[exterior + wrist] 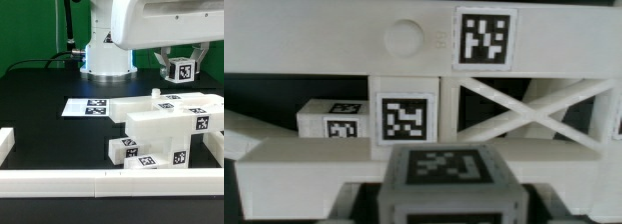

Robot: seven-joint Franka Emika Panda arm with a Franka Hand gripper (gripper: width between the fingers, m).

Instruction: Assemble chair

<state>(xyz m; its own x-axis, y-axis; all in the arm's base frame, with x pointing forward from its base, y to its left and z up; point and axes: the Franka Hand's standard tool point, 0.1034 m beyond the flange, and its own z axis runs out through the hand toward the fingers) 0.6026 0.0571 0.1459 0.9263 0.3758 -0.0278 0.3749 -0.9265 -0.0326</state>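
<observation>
Chair point(165, 126) looks roughly mid-build: flat panel point(331, 45), X-braced frame point(537, 112) and some legs seem joined into one block, standing just beside the marker board point(92, 106) on the exterior view's right of it. Gripper point(181, 68) is closed tight on a small tagged square nut point(183, 71), raised off the table and further to the exterior view's right of the marker board than the chair, so that nut, and maybe more parts, is left to fit. No containers in either view, nothing to report there.
</observation>
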